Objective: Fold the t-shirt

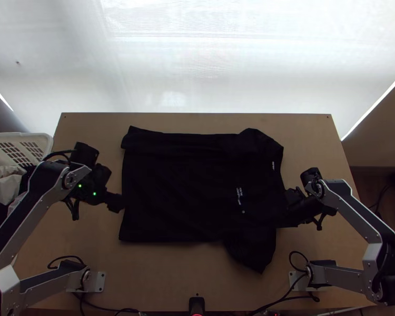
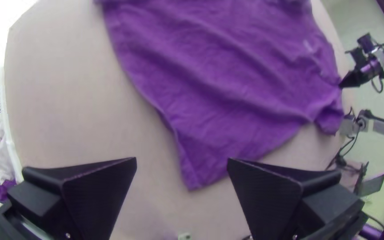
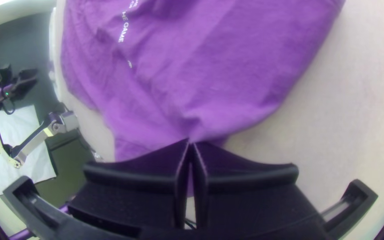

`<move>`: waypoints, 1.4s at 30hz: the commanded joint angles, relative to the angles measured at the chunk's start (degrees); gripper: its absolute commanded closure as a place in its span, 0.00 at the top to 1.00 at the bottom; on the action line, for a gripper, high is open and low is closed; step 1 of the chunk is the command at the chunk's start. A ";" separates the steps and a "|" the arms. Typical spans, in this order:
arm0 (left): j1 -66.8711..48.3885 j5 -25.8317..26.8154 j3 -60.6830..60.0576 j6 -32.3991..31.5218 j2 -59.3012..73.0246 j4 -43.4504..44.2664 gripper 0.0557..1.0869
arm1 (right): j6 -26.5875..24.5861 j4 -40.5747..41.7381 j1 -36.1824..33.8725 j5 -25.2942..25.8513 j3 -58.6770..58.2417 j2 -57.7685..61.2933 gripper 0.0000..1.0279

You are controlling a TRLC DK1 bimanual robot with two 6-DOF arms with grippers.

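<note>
At the right gripper [image 1: 288,213], closed jaws pinch the t-shirt [image 1: 181,184].

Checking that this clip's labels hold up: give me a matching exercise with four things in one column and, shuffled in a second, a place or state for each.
Column one
1. T-shirt
2. Left gripper
3. Right gripper
4. White basket

Column two
A. Fingers closed on cloth
B. Beside the table, at the left of the top view
C. Spread out, not folded in half
D. Fingers wide apart

Right pairs
1-C
2-D
3-A
4-B
</note>
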 commanded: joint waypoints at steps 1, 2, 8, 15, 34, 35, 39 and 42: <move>-4.38 -3.98 -2.90 6.33 3.10 -8.03 0.96 | 0.94 -0.76 0.86 0.00 1.05 -0.39 0.03; -5.35 -3.98 -4.13 6.68 3.10 -6.98 0.96 | 1.03 -0.76 0.86 0.00 1.40 -0.39 0.03; -10.79 -3.90 -11.77 8.61 3.01 -0.83 0.95 | 2.52 -1.02 1.74 0.00 3.34 -0.30 0.03; -12.02 -2.31 -17.31 11.69 1.51 4.36 0.95 | 3.40 -1.37 1.74 0.00 3.86 -0.39 0.03; -14.57 -0.03 -24.17 10.19 3.54 13.41 0.59 | 4.63 -2.25 2.53 0.00 5.45 -0.74 0.03; -15.01 -0.03 -24.25 10.11 3.54 13.76 0.53 | 4.81 -2.25 2.53 0.00 5.53 -0.83 0.03; -15.54 0.15 -24.69 8.35 2.66 16.23 0.03 | 4.81 -2.34 2.53 0.00 5.53 -1.18 0.03; -15.54 0.15 -24.87 8.09 2.66 17.02 0.04 | 4.72 -2.51 2.53 0.09 5.53 -1.62 0.03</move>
